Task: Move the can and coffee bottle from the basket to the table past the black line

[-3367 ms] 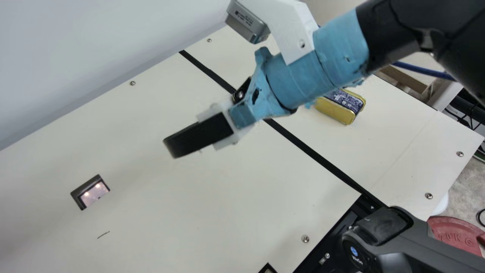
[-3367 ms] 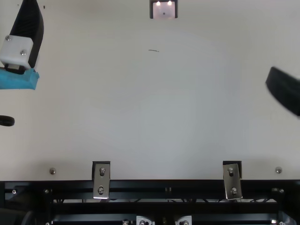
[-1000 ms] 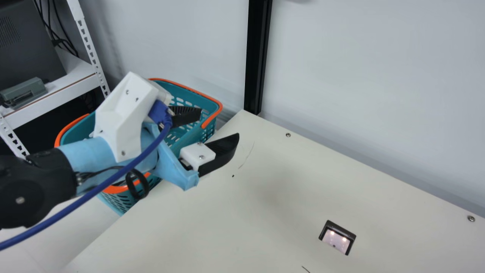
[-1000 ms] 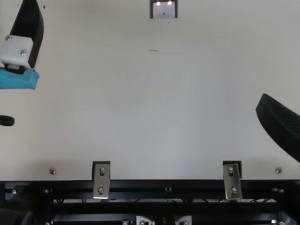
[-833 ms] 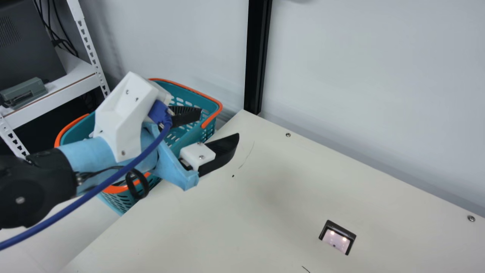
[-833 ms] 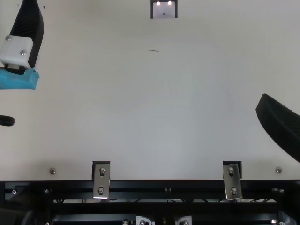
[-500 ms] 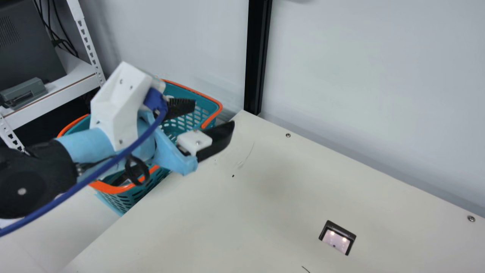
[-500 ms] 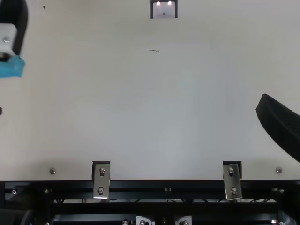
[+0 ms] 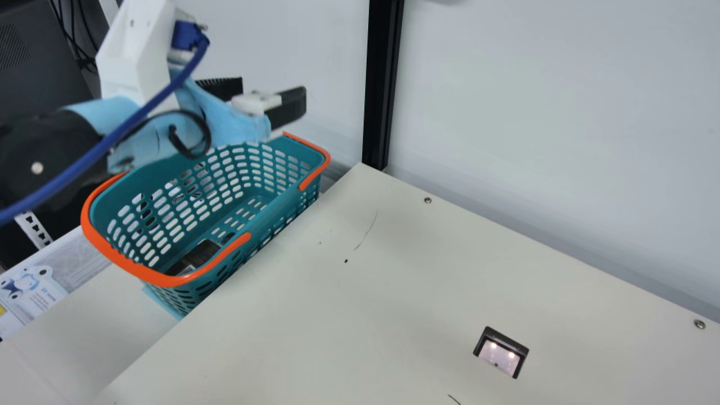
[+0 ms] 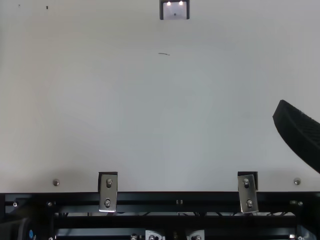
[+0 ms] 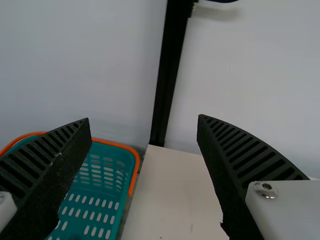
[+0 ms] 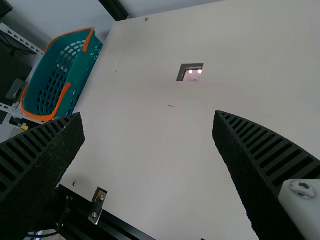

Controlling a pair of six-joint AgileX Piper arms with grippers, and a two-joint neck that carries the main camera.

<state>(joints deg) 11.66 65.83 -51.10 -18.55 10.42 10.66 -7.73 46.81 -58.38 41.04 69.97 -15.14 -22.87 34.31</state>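
Observation:
My left gripper (image 9: 273, 87) hangs open above the far part of the teal basket (image 9: 153, 275) in the main view. A dark, partly shiny object (image 9: 197, 254) lies on the basket's floor at its near end, half hidden by the rim; I cannot tell what it is. From the left wrist, my left gripper (image 11: 144, 119) has nothing between its spread fingers, and the basket (image 11: 116, 144) shows behind one of them. One finger of my right gripper (image 10: 300, 134) juts in at the top view's right edge. The right wrist view shows my right gripper (image 12: 149, 114) open and empty over the table.
The basket stands against the left edge of the cream table (image 9: 360, 315). A black post (image 9: 382, 84) rises at the table's far corner by the wall. A small dark-framed panel (image 9: 499, 353) is set in the tabletop, and metal brackets (image 10: 108, 192) line its front edge.
The neck camera has turned from the table's right side to the basket. My left arm has risen and drawn back, uncovering the basket's inside. My right gripper moved nearer the front edge, then stayed still.

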